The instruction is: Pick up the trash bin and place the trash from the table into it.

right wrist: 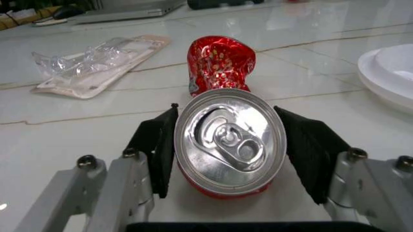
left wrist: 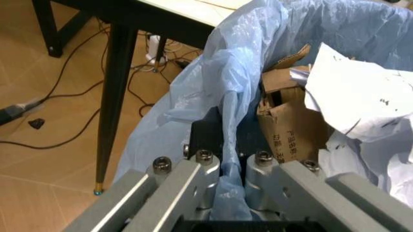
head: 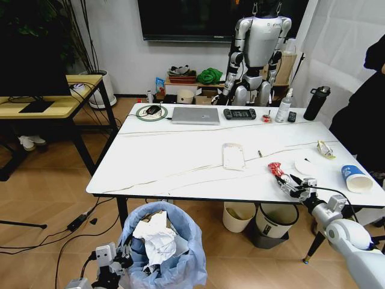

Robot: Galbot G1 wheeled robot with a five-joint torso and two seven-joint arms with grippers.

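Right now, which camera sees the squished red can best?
The right wrist view: the crushed red can sits large between the right gripper's pads, top facing the camera. The head view shows it small on the table; the left wrist view shows the trash bin.

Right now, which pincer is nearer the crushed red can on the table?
Right. The right pincer straddles the crushed red can on the table, a pad on each side. The left pincer is down beside the table, clamped on the trash bin liner.
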